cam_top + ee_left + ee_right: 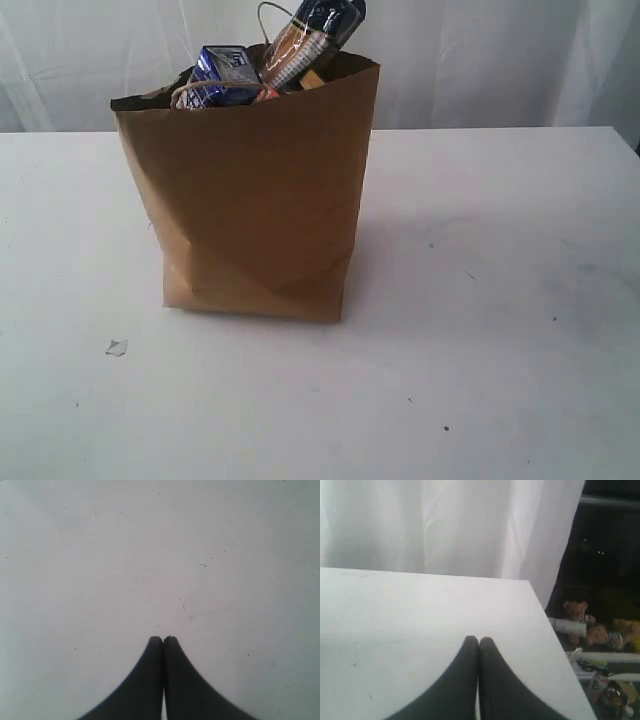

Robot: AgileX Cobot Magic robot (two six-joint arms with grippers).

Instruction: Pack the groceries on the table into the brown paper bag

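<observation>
The brown paper bag [255,190] stands upright on the white table [500,300], left of the middle in the exterior view. A blue-orange spaghetti packet [312,40] sticks up out of its top, and a small blue-white carton [228,75] shows at the rim beside a twine handle. Whatever else is in the bag is hidden. Neither arm appears in the exterior view. My left gripper [163,639] is shut and empty over bare tabletop. My right gripper [479,640] is shut and empty above the table, facing its far edge.
A small scrap [117,347] lies on the table in front of the bag on the left. A white curtain [445,525] hangs behind the table. Beyond the table's side edge, teddy bears [592,625] and clutter sit lower down.
</observation>
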